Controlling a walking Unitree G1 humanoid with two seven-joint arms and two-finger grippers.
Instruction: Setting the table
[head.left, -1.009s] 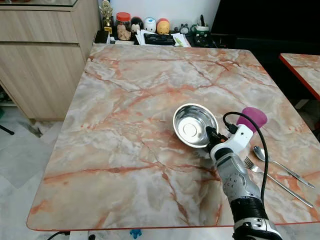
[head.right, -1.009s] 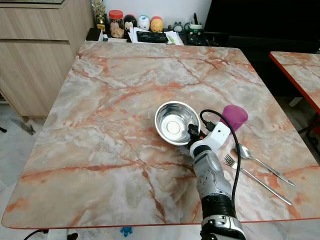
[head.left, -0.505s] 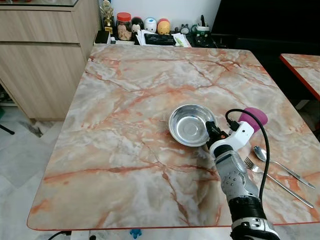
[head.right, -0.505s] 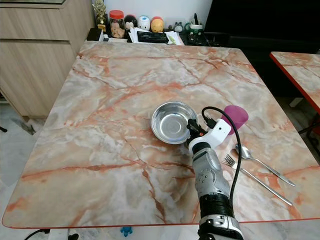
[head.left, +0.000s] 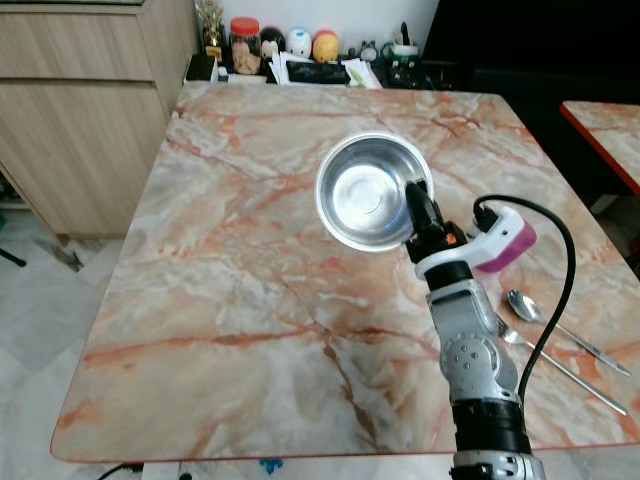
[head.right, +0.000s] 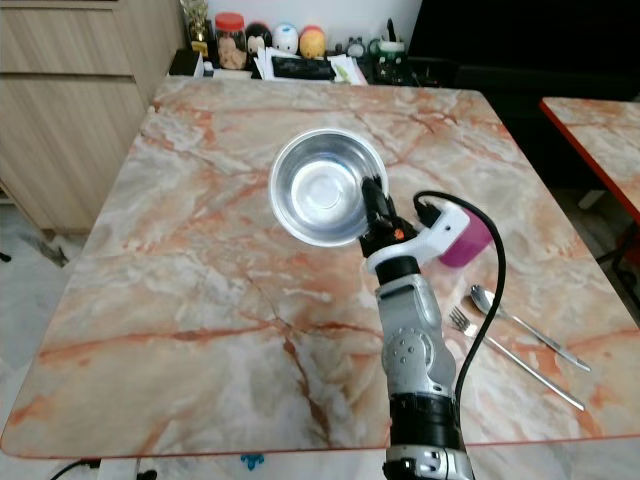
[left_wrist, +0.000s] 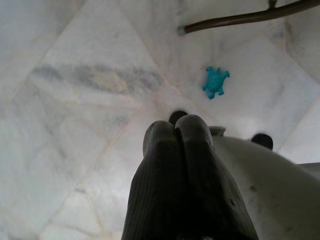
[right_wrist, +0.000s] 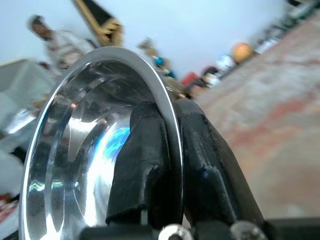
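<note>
While the arm reaches out over the table: the right gripper (head.left: 418, 205) pinches the rim of the round shiny steel bowl (head.left: 368, 192), one finger inside, one outside.
Bowl from gripper: ahead and to its left, held clear above the marble-patterned tabletop (head.left: 230, 270), hollow tilted toward the robot.
Nearer arm: the right.
Left gripper (left_wrist: 175, 132): fingers pressed together, empty, hanging over the pale floor.
Behind and right of the right gripper: a purple plastic cup (head.left: 510, 245), a steel spoon (head.left: 550, 322), a steel fork (head.left: 555, 365).

Silver bowl (head.left: 368, 192) — peach-veined marble table (head.left: 230, 260)

No legible text (far clutter too small)
</note>
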